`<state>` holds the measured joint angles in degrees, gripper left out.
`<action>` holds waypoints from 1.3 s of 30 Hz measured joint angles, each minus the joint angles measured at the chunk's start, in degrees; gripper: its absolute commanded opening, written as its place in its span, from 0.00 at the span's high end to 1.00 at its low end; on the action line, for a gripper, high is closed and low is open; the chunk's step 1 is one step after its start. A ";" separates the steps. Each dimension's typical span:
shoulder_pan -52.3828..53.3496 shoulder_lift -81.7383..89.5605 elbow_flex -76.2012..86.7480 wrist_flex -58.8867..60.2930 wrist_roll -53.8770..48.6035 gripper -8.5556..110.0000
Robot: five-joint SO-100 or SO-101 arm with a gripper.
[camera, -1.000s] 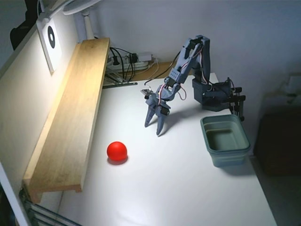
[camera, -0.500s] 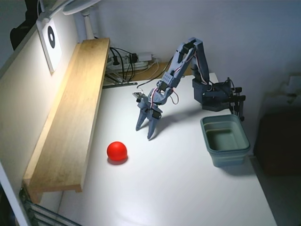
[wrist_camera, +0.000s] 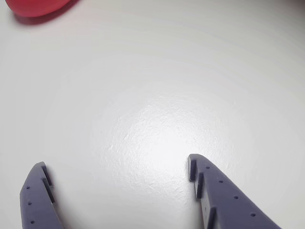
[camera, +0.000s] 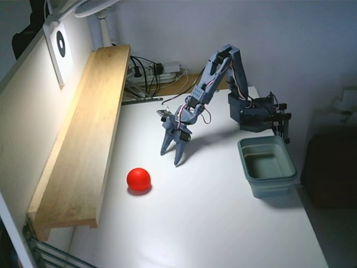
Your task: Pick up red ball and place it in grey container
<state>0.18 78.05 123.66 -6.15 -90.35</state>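
While the arm reached out from its base at the far right corner of the white table, the gripper had swung away from the container side and toward the ball over the last second, with most of that travel in the first half; over the latest half second it barely shifted. Its jaws were spread, a clear gap showing between the two fingertips in both views, and nothing was held between them. In the wrist view the fingertips hung over bare tabletop, with only a sliver of the red ball at the top left corner of that view.

The red ball sat on the table near the left edge, just beside the wooden shelf that ran along that edge, and it had not moved. The grey container stood empty at the right edge, close to the arm's base, well apart from the ball.

Judged from this, the approach was under way but incomplete: the gripper was still short of the ball and needed to travel further toward the left edge before closing.
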 measured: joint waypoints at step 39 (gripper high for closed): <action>-4.57 -0.53 0.09 -7.38 0.00 0.61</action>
<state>-4.39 77.52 123.75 -13.54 -90.35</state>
